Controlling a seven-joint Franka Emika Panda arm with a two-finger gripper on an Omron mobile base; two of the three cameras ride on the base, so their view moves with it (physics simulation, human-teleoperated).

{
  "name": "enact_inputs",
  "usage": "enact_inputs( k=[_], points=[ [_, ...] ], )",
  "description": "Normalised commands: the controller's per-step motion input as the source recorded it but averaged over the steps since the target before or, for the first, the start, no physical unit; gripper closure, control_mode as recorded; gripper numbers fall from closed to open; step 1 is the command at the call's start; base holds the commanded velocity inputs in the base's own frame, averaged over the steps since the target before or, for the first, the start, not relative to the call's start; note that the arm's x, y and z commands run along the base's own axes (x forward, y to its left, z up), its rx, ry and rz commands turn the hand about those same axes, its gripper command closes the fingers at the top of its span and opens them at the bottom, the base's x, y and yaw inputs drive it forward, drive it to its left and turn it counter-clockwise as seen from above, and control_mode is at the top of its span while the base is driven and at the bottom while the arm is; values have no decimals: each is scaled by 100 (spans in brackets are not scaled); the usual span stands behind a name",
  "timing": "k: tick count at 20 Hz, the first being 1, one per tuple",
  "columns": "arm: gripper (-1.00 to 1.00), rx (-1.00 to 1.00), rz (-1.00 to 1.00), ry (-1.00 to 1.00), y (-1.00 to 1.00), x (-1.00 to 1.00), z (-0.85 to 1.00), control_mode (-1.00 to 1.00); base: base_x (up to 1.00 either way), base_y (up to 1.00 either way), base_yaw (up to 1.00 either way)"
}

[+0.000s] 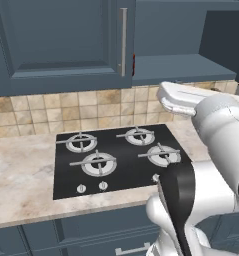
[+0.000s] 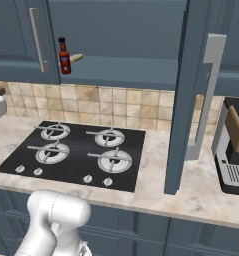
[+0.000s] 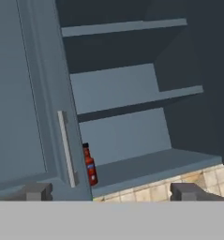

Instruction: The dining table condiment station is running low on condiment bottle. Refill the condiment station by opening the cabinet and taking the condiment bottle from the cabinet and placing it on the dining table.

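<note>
cabinet [image 2: 116, 40] right door swung open | condiment bottle [image 3: 89, 165] upright on the lowest shelf [image 3: 146, 166], far left, beside the shut left door [image 3: 29, 93] | tool [image 3: 111, 191] spread open, holding nothing; bottle lies ahead, left of centre

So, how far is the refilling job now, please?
Done: the right door of the cabinet stands open; the left door is shut. In hand: nothing; the hand is open, facing the shelves. Left: the condiment bottle stands on the bottom shelf beside the shut door; it must be grasped and carried to the dining table.
</note>
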Motion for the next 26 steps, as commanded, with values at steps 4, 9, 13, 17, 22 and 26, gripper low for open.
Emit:
enact_inputs(
  k=[4, 9, 13, 17, 22, 26],
  points=[
    [-100, -2, 1, -18, 35, 19, 31, -100, 0, 0, 0],
    [-100, -5, 0, 0, 16, 47, 14, -100, 0, 0, 0],
    [-100, -4, 0, 0, 16, 57, 11, -100, 0, 0, 0],
    [-100, -4, 0, 6, 13, 59, 4, -100, 0, 0, 0],
    [-100, -1, 1, 7, 6, 64, 0, -100, 0, 0, 0],
    [-100, 0, 5, 2, 1, 66, 0, -100, 0, 0, 0]
  ],
)
